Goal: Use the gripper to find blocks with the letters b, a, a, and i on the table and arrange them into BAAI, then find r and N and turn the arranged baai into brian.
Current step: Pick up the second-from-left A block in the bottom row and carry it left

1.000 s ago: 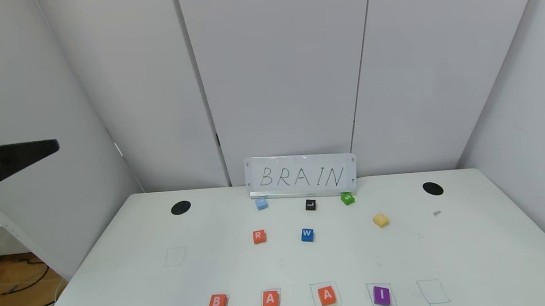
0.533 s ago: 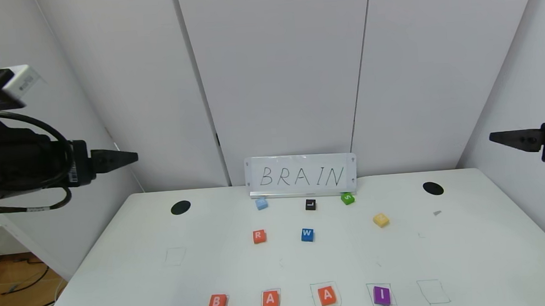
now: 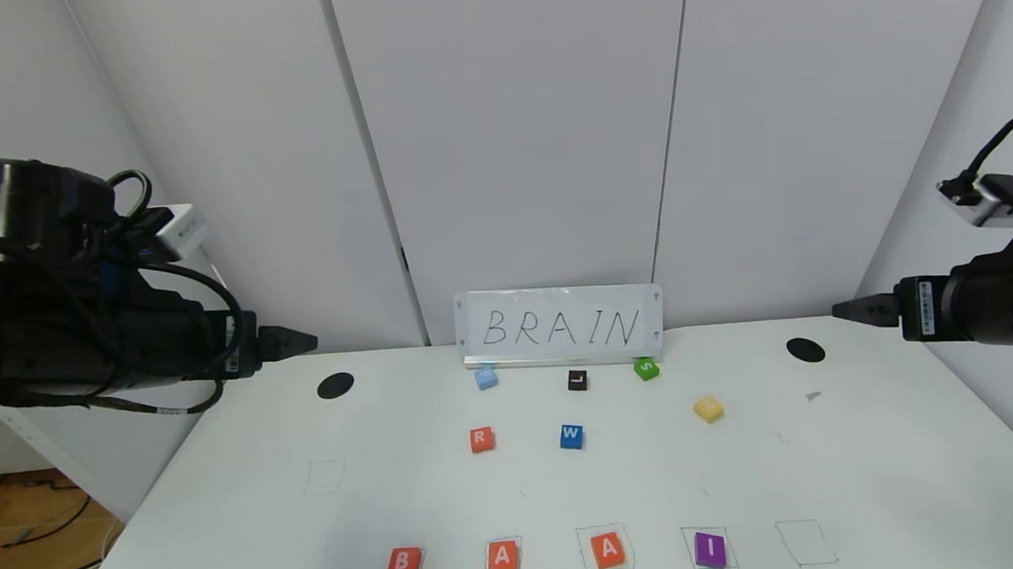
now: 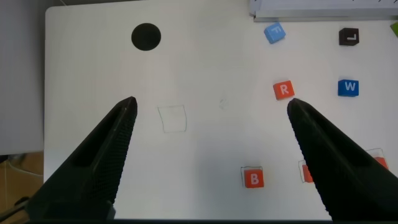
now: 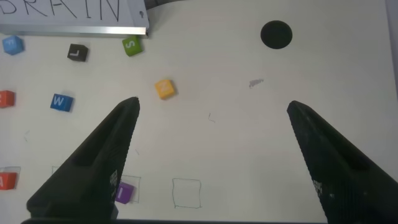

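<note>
Four blocks (image 3: 403,564) lie in a row, R (image 3: 481,439) behind them.

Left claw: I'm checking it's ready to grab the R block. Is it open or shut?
Open. In the left wrist view, the left claw shows two fingers spread wide apart with the red B block on the table between them, holding nothing.
</note>
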`<state>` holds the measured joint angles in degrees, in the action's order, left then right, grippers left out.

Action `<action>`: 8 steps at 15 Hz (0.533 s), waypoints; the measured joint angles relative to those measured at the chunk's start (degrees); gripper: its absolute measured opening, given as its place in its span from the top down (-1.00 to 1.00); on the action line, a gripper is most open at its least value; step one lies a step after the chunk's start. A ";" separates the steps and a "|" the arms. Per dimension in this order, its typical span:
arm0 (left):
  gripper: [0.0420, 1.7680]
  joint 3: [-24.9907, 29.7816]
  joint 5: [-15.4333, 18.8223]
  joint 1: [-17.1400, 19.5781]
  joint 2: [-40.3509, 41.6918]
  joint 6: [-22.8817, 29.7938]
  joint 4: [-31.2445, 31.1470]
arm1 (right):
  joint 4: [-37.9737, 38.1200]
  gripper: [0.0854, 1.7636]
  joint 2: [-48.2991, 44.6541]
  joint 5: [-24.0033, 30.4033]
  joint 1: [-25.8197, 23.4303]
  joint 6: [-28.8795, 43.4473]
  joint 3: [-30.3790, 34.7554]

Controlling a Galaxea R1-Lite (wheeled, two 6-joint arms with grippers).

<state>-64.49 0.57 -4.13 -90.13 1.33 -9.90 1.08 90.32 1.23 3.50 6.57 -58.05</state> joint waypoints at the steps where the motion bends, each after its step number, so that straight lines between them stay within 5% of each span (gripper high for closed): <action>1: -0.94 0.00 0.02 -0.07 -0.85 0.04 0.05 | -0.11 -0.94 0.78 -0.04 0.68 0.54 0.20; 8: -0.94 0.44 0.00 -1.56 -3.67 0.33 -0.02 | -0.20 -0.94 3.43 -0.12 2.34 1.33 0.56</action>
<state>-64.05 0.57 -5.69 -93.79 1.66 -9.92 0.89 93.75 1.11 5.84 7.90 -57.49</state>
